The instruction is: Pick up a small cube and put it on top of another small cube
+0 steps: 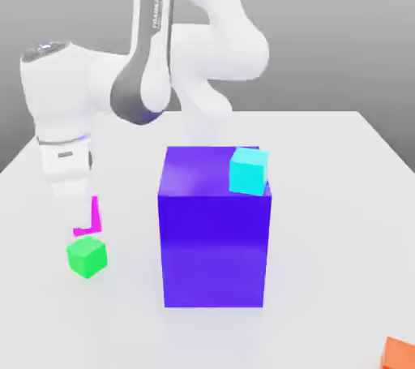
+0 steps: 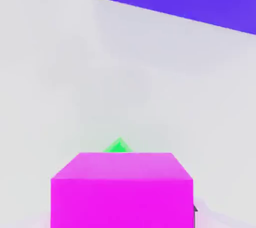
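— Gripper (image 1: 85, 225) first: what is it doing?
— It hangs below the white wrist at the exterior view's left, closed on the magenta cube (image 1: 91, 218). Much of that cube is hidden behind the hand, so just a pink sliver shows there. In the hand view the magenta cube (image 2: 121, 192) sits close up against the camera, between the fingers.

— And the green cube?
— The green cube (image 1: 87, 256) rests on the white table (image 1: 340, 221), directly beneath the held cube. In the exterior view the pink edge comes down just to the green cube's top; whether they touch I cannot tell. In the hand view only a corner of the green cube (image 2: 119, 146) peeks out past the magenta one.

— What else is on the table?
— A big blue-purple block (image 1: 214, 233) stands near the middle, to the exterior view's right of the green cube. A cyan cube (image 1: 248, 171) sits on its top. An orange cube (image 1: 399, 353) lies at the lower right edge of the exterior view, well apart from everything.
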Action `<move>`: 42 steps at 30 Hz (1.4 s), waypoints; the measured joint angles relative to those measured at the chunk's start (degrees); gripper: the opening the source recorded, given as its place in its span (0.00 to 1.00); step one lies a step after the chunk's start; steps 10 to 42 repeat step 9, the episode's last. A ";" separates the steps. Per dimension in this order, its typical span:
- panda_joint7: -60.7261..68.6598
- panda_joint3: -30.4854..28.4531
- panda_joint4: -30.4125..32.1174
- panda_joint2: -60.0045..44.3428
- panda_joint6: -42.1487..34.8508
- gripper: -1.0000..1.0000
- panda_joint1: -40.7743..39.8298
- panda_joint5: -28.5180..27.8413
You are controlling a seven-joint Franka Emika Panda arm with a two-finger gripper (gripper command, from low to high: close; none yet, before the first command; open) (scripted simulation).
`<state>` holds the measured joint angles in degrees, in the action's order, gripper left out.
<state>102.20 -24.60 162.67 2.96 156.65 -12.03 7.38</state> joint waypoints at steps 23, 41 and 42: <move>6.15 1.01 -0.37 -6.96 6.37 0.00 0.86 8.62; 6.15 1.01 -0.37 -6.96 6.37 0.00 0.86 8.62; 6.15 1.01 -0.37 -6.96 6.37 0.00 0.86 8.62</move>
